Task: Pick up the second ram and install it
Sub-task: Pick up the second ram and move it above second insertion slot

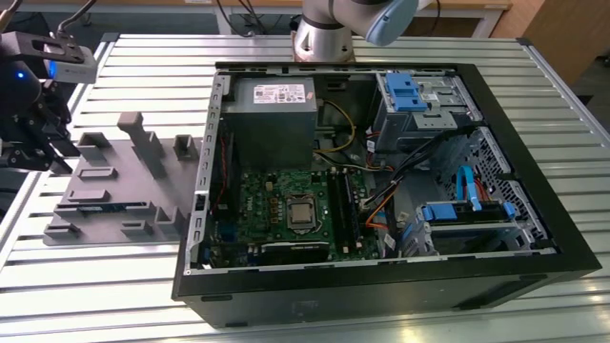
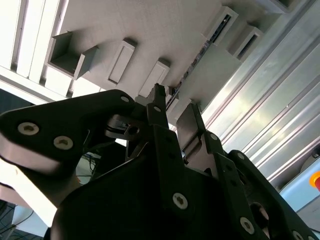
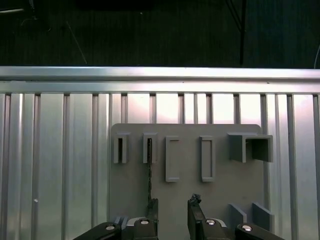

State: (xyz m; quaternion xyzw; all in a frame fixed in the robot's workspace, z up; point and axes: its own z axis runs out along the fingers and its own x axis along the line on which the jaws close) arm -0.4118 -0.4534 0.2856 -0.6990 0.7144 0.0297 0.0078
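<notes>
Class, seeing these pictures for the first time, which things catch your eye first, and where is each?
The open computer case dominates the exterior view's centre and right, its green motherboard laid bare. On the exterior view's left a grey holder tray lies on the ribbed table. In the first wrist view the gripper hangs over that tray, jaws apart, close to the second ram standing on edge in it.

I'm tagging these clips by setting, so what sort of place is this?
Probably a robotics lab or workshop bench: an open computer case lies on a slatted metal table, a grey holder tray beside it, and a robot arm stands beyond it.
</notes>
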